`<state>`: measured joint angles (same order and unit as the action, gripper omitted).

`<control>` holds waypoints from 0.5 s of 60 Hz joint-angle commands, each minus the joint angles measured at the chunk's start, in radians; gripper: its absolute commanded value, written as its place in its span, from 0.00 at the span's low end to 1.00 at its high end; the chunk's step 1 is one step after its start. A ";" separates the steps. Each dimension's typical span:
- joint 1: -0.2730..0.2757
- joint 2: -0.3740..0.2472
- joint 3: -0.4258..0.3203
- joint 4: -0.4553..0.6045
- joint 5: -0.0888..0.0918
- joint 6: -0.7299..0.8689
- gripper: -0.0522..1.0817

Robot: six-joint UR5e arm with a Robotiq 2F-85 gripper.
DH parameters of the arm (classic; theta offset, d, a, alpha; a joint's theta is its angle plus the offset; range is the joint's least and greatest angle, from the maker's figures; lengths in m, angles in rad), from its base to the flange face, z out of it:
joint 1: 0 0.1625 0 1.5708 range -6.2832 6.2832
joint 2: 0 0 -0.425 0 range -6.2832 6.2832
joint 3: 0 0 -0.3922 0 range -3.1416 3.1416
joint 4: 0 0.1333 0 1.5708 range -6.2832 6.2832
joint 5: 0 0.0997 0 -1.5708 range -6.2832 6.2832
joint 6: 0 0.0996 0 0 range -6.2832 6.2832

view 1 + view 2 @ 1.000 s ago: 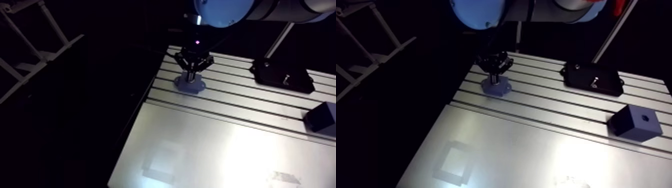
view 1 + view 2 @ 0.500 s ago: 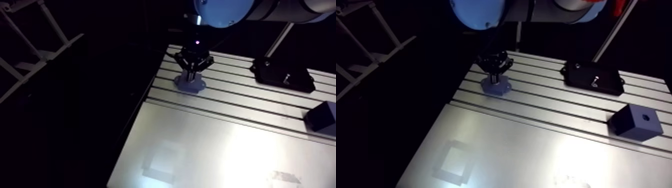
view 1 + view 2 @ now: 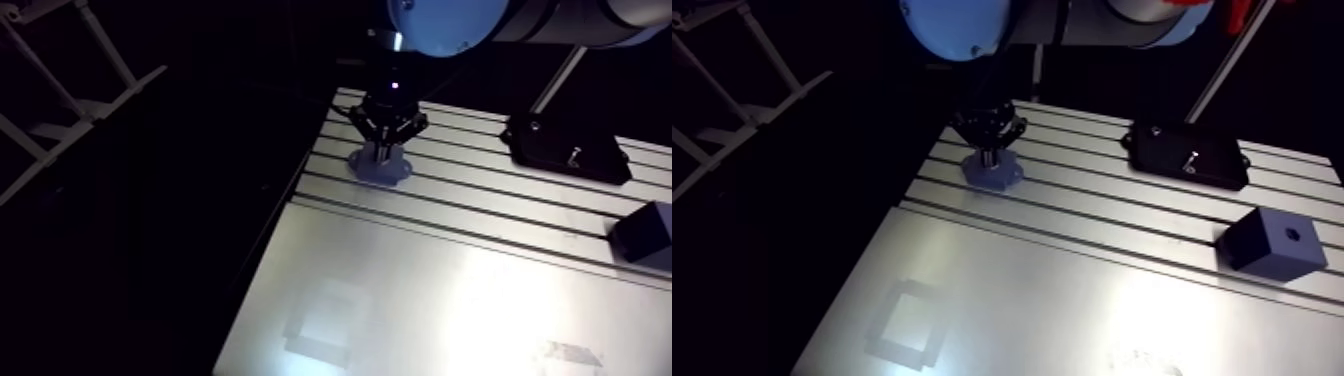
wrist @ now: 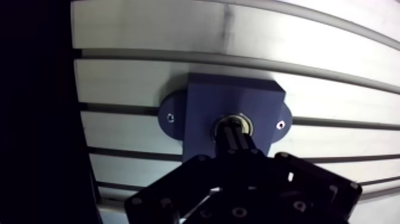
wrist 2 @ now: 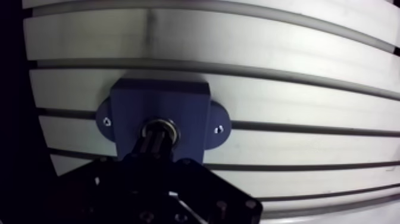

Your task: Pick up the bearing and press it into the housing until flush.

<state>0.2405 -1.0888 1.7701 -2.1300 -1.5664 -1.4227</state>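
The small silvery metal ring bearing [image 4: 233,118] sat in the round bore at the middle of the dark blue plastic housing block [image 4: 202,113]. The housing had two screw ears and lay on the slotted aluminium table [image 4: 149,30] near one edge. The black two-fingered gripper [image 4: 233,133] stood straight above it, fingers together, their tips down on the bearing. Well apart on the table lay a flat black plate [image 3: 1187,155] and a dark blue cube with a hole in its top [image 3: 1270,243].
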 commanded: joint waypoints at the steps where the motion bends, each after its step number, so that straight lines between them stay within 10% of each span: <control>1: -0.001 0.001 0.000 0.000 -0.001 0.000 0.99; 30: 0.000 -0.058 -0.016 0.007 0.003 -0.009 0.98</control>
<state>0.2403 -1.1118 1.7635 -2.1288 -1.5664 -1.4300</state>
